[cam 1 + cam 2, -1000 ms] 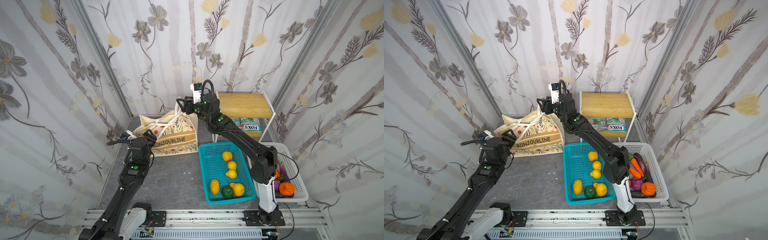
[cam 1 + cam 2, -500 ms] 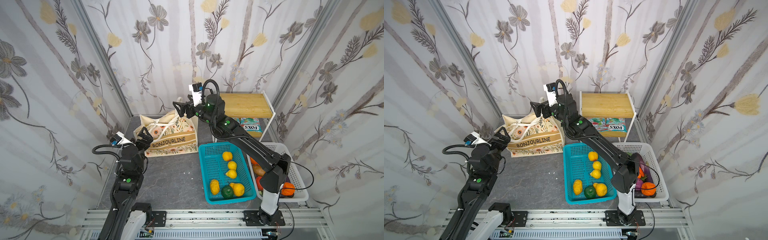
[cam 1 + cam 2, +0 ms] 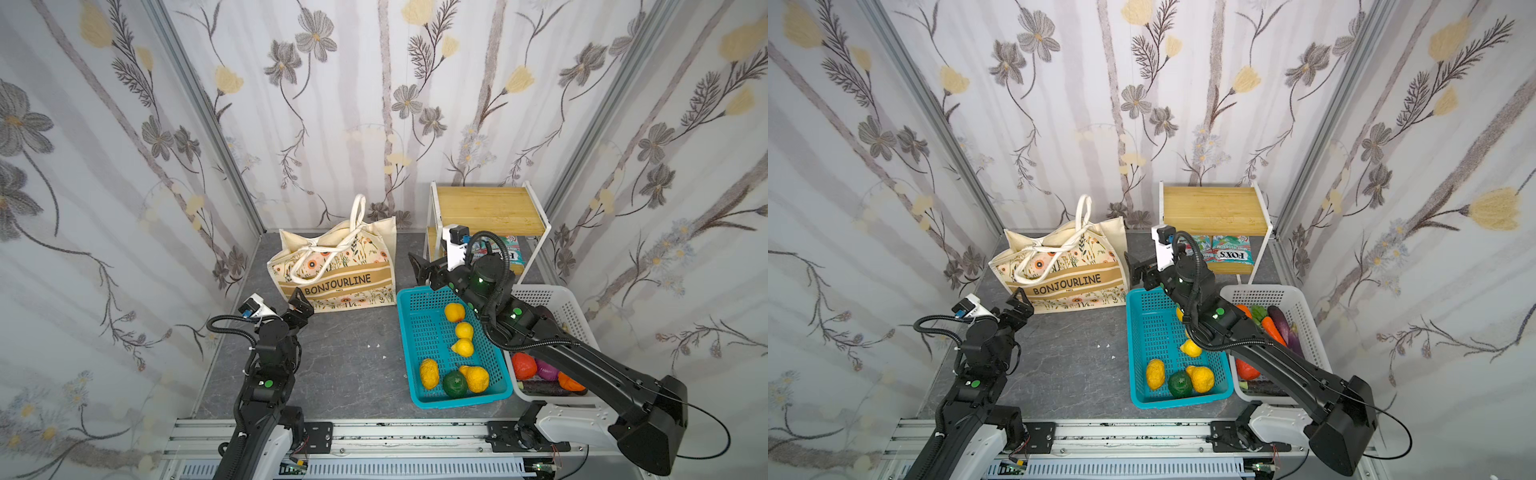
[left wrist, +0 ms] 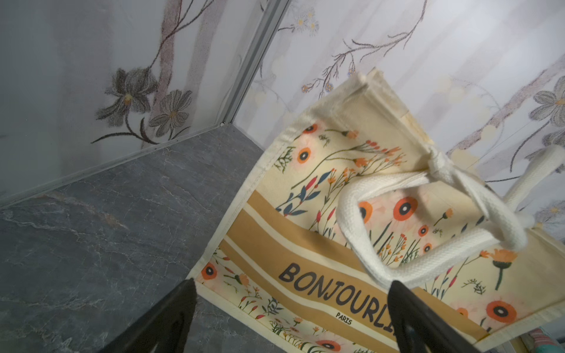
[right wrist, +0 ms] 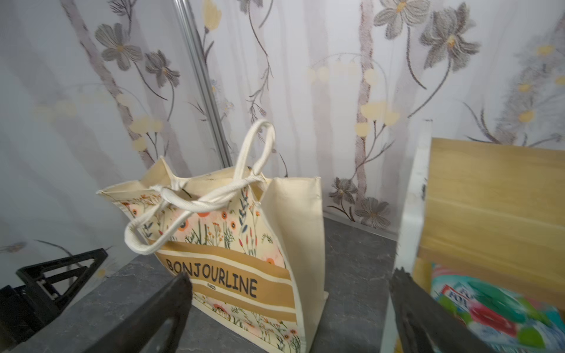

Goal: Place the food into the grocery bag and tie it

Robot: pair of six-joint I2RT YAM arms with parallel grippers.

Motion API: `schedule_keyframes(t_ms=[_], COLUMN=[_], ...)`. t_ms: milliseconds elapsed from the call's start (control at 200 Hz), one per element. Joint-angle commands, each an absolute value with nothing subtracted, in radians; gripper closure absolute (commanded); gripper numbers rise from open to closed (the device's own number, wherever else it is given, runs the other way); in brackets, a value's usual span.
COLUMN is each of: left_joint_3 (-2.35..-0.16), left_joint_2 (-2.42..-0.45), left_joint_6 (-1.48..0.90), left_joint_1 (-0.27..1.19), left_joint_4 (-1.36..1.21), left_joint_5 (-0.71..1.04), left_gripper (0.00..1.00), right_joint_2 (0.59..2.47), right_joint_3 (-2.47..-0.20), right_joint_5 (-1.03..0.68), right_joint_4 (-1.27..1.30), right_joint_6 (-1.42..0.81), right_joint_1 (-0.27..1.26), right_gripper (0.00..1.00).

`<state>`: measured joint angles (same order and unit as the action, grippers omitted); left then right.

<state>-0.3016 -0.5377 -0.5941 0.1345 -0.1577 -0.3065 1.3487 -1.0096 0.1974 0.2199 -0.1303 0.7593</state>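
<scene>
The grocery bag [image 3: 332,270] [image 3: 1067,270] stands upright at the back of the grey floor. Its white handles are tied in a knot [image 4: 440,162] [image 5: 171,189]; one loop hangs down the front and one stands up. The food is hidden; I cannot see inside the bag. My left gripper [image 3: 302,305] [image 4: 293,285] is open and empty, just in front of the bag's lower left corner, apart from it. Off the bag's right side, my right gripper [image 3: 419,272] [image 5: 292,276] is also open, holding nothing, above the back edge of the teal basket.
A teal basket [image 3: 402,332] right of the bag holds several yellow and orange fruits and a green one. Beside it a white basket [image 3: 575,307] holds vegetables. A wooden shelf [image 3: 486,208] at the back right has FOX'S packets [image 3: 1229,251] beneath.
Both grippers have opened, let go of the handles and drawn back from the bag's top. The left one dropped to the bag's front corner and the right one moved right, toward the baskets.
</scene>
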Motion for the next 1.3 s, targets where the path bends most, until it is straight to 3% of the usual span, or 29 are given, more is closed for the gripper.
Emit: schedule_keyframes(t_ms=[0,260,644,959,1294], left_joint_3=[-0.218,-0.193,-0.136,-0.135,-0.203], left_joint_2=[-0.526,-0.611,-0.909,-1.229,-1.371], left_joint_6=[-0.575,-0.388,-0.182,-0.172,-0.183], left_joint_1=[0.156,0.253,0.272,0.167,0.040], left_joint_4=[-0.353,-0.441,-0.808,-1.095,-1.173], left_joint_5=[-0.309,-0.517,-0.707,-0.582,-0.402], left_gripper=[0.00,0.00,0.00,0.00,0.00], right_joint_2=[1.281,1.116,1.062,1.182,1.341], right_joint_3=[-0.861,-0.485,-0.234,-0.159,-0.113], right_joint_5=[0.281,0.298,0.404,0.416,0.405], right_joint_4=[0.285,0.525,0.848,1.061,1.328], right_joint_6=[-0.170,-0.227,-0.081,-0.045,-0.041], right_joint_1=[0.687,0.421,0.262,0.158,0.113], right_gripper=[0.00,0.00,0.00,0.00,0.00])
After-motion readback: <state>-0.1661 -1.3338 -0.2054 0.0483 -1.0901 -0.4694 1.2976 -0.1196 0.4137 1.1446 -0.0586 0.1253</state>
